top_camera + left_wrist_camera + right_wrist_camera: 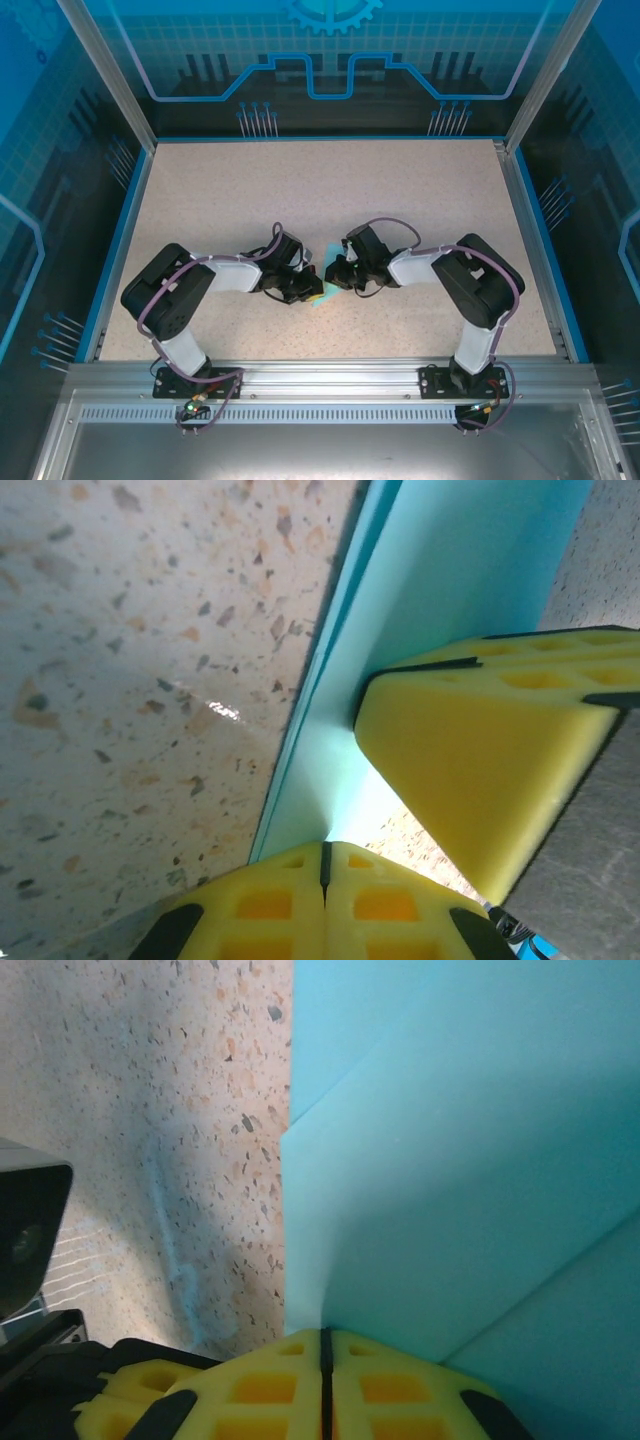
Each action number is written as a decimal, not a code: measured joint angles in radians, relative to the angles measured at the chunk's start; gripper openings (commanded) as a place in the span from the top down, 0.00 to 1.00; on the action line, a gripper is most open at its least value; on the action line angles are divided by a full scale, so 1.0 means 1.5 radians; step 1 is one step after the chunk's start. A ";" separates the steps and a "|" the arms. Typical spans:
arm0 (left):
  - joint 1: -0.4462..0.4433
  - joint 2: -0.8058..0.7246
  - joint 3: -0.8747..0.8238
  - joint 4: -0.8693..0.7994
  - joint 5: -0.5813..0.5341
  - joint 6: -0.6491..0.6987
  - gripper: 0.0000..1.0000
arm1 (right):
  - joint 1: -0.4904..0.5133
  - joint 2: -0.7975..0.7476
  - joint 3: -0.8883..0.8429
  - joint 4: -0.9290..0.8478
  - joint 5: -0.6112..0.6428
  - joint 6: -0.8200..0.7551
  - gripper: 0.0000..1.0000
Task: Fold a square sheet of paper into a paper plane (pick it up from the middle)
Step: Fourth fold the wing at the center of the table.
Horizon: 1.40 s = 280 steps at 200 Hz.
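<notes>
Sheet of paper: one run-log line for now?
left gripper: shut on sheet of paper | right gripper: shut on same sheet | sheet: folded, layered | table: beneath

Bright even light, soft close-up blur in wrist views (one glare streak on the table [225,712])

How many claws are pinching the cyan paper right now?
2. The left claw grips the folded cyan paper from the left; the right claw, facing it, grips it from the right.

place: robot lab cell | evidence: blue printed panels [330,60], aluminium frame [320,375], speckled table [330,190]
</notes>
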 measured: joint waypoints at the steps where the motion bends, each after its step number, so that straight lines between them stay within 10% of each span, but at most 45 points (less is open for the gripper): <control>1: 0.000 0.000 0.000 0.000 0.000 0.000 0.97 | 0.000 0.000 -0.001 0.002 -0.002 0.000 0.91; 280: 0.000 0.000 -0.012 0.023 0.001 0.016 0.98 | -0.218 0.043 0.077 -0.047 -0.025 -0.098 0.85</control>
